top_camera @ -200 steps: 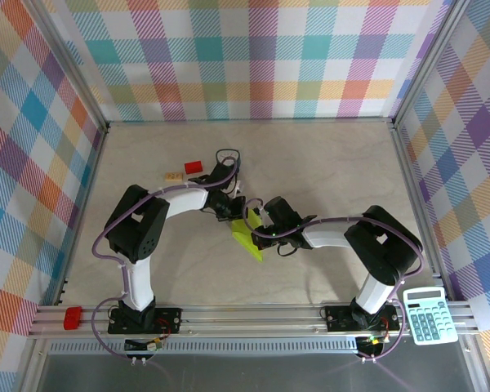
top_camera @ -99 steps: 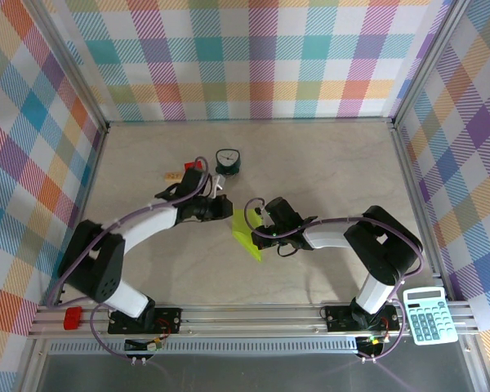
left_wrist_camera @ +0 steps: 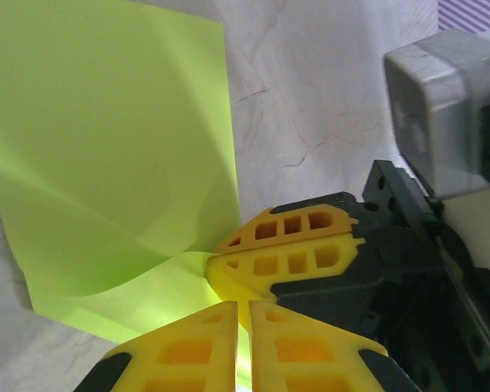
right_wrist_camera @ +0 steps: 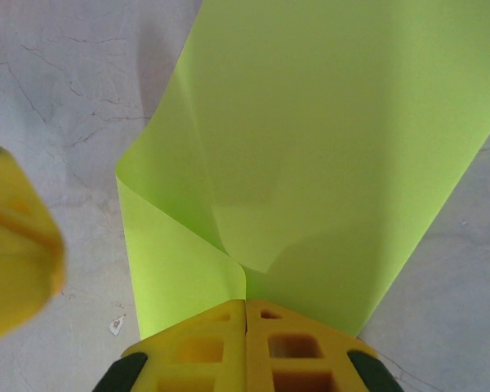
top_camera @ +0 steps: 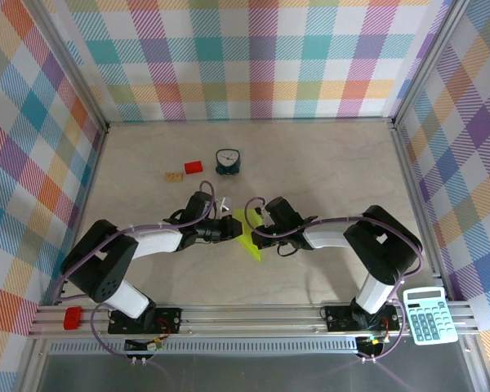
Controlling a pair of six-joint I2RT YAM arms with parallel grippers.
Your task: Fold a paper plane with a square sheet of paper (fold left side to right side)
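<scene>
The left-to-right fold looked to be in hand. One sheet (top_camera: 249,242) lay on the table (top_camera: 327,163), well on the near side of the clock (top_camera: 227,162), one flap lifted and curled, no crease pressed.

The right hand (right_wrist_camera: 246,304) was closed, pinching the curl's corner. The left hand (left_wrist_camera: 243,309) was closed too, tips at the paper's edge beside it; whether it nipped any paper I could not tell.

Next, I judged, the raised edge needed carrying across to meet the opposite edge squarely, then pressing flat.

Counted: one sheet, two hands, one clock, one red block (top_camera: 193,167) just left of the clock, one tan block (top_camera: 174,175) further left.
</scene>
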